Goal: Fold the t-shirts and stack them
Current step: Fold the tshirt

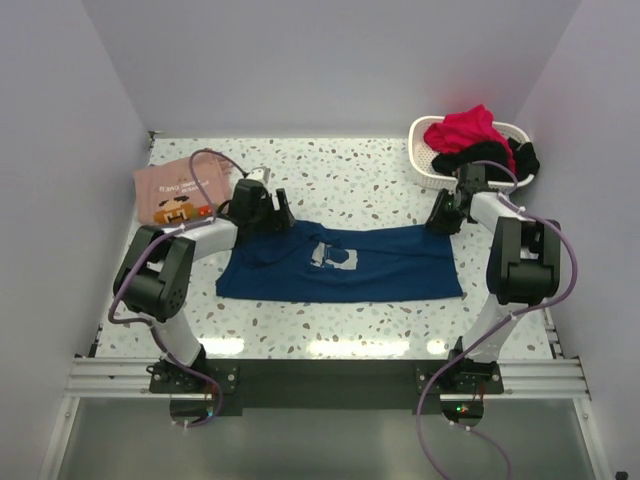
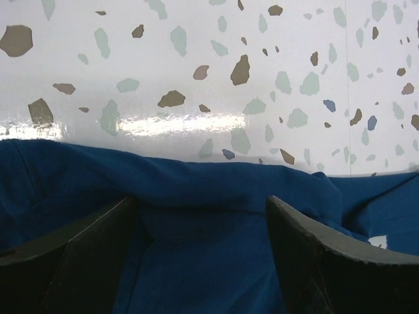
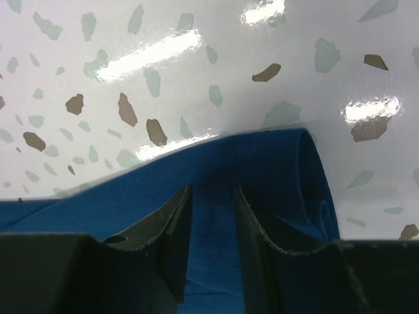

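A dark blue t-shirt (image 1: pixel 340 265) with a pale print (image 1: pixel 333 256) lies spread across the middle of the table. My left gripper (image 1: pixel 272 220) is at its far left corner, jaws open wide over a raised fold of blue cloth (image 2: pixel 209 196), as the left wrist view (image 2: pixel 201 203) shows. My right gripper (image 1: pixel 441 224) is at the far right corner. Its jaws stand a narrow gap apart (image 3: pixel 213 191) over the shirt's edge (image 3: pixel 262 163), with cloth showing between them. A salmon-pink t-shirt (image 1: pixel 180 190) lies folded at the far left.
A white basket (image 1: pixel 425 160) stands at the far right corner, holding red cloth (image 1: pixel 465 128) and black cloth (image 1: pixel 500 155). The speckled tabletop (image 1: pixel 350 175) is walled on three sides. Purple cables loop off both arms.
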